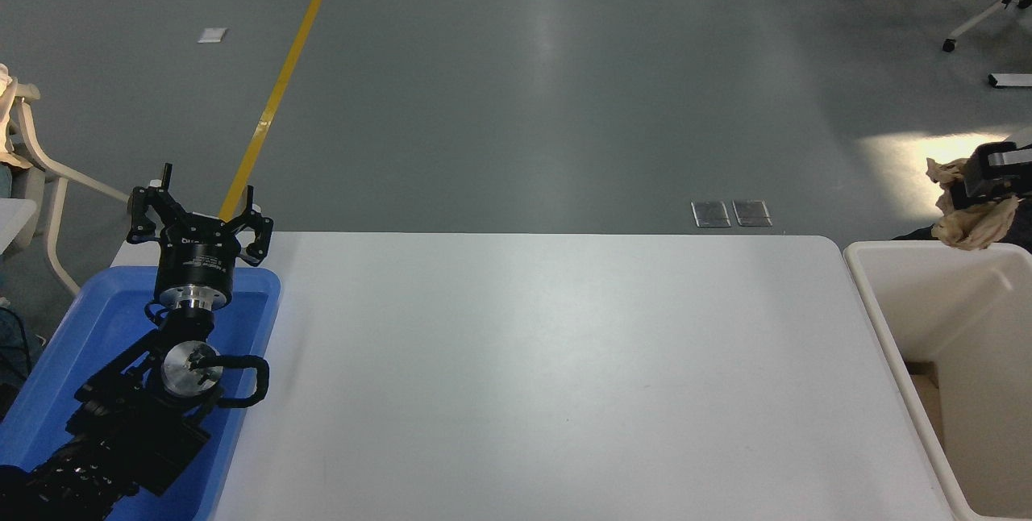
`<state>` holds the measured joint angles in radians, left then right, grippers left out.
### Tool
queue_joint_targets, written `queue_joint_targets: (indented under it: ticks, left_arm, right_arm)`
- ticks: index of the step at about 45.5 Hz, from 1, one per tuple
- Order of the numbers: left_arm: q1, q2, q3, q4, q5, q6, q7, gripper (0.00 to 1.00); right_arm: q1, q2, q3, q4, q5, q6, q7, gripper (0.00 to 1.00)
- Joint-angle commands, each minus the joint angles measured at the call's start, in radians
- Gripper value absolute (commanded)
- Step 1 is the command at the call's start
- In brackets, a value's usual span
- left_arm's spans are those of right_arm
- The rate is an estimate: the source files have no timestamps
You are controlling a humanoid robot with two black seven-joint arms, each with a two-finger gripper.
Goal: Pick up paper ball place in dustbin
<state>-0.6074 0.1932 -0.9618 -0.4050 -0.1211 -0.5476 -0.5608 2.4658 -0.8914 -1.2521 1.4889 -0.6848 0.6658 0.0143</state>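
Observation:
The tan paper ball [967, 210] hangs in my right gripper [971, 186] at the right edge of the head view, held above the far rim of the cream-white dustbin [887, 319]. The gripper is shut on the ball; paper sticks out to its left and below it. The dustbin stands off the table's right end, and its inside shows smooth walls. My left gripper [197, 210] is parked at the lower left, open and empty, over the far end of a blue tray.
The shallow blue tray [258, 319] lies at the white table's [548, 368] left end under the left arm. A white chair frame [40, 174] stands at far left. Office chair legs [967, 21] are on the floor at the top right.

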Motion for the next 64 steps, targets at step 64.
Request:
queue_joint_targets:
  ticks: [64]
  left_arm:
    - [0.000,-0.001,-0.002,0.000,-0.002,0.000,-0.001,0.99]
  right_arm:
    - [-1.580,0.081,0.809,-1.128,0.122,-0.299,0.214,0.00]
